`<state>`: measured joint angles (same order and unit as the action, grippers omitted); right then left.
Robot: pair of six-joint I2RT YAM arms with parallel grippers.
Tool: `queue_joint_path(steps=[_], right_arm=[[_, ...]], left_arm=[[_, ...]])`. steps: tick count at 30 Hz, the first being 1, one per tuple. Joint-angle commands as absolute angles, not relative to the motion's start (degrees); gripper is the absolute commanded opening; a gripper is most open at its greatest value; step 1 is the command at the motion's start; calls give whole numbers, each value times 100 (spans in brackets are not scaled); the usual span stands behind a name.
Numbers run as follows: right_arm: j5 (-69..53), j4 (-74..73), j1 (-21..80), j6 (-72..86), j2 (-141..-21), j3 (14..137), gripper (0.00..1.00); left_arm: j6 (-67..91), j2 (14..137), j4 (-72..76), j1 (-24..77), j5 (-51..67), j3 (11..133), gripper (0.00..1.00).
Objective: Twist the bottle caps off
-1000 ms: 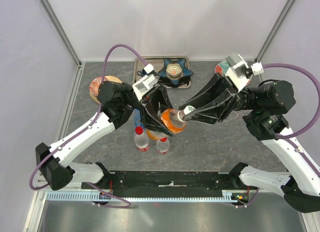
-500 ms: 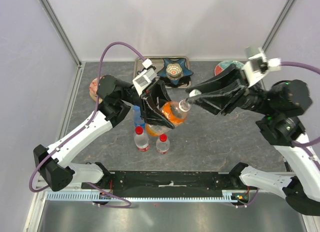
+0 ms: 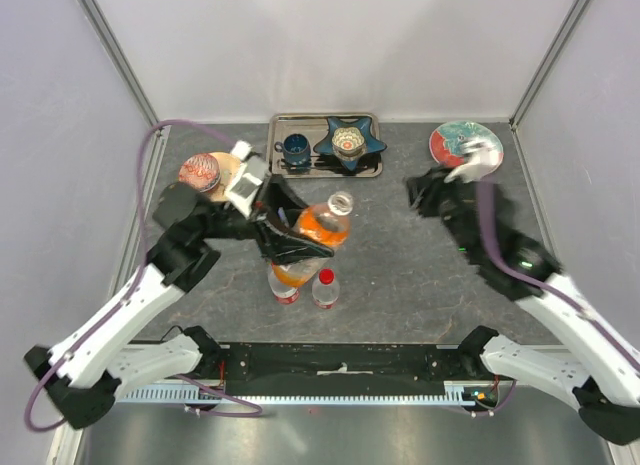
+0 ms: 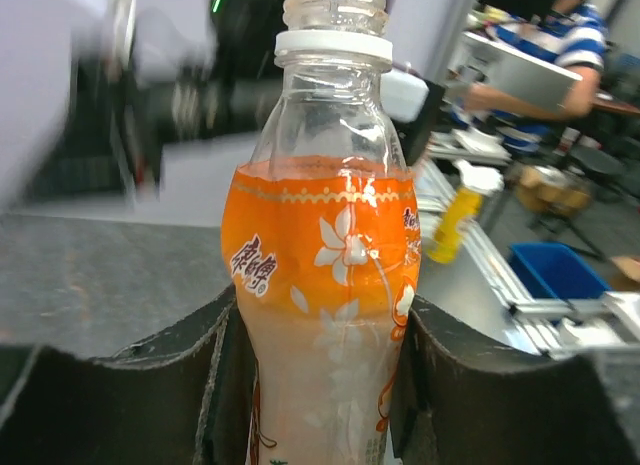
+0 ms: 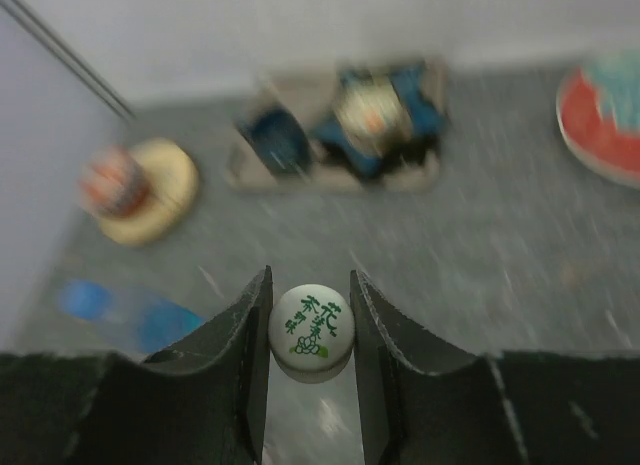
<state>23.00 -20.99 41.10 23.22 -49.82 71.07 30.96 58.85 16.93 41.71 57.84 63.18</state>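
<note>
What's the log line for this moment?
left tool: shut on orange bottle | right tool: shut on white cap | bottle neck: uncapped

Cap [image 5: 311, 333] now off bottle [image 4: 320, 285], mouth bare. Right gripper [image 5: 310, 320], cap pinched between fingers, withdrawn well right of bottle.

Orange bottle [image 4: 320, 275] open-necked, tilted, in left pincer [image 4: 318, 335]; white cap [image 5: 311, 331] off, in right pincer [image 5: 310, 287].
</note>
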Motion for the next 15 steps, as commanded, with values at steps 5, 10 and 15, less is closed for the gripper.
queue_joint_path(steps=[5, 10, 15], right_arm=[[2681, -1953, 3920, 3470, -6467, 4862, 0], [2286, -1082, 3552, 3691, -7608, 4535, 0], [2083, -511, 3358, 3709, -8445, 4509, 0]], left_arm=[[1987, 4439, 677, 4175, 3342, 5881, 53], [1977, 4000, 659, 4175, 2962, 5520, 53], [2074, 3920, 703, 4175, 2935, 5344, 53]])
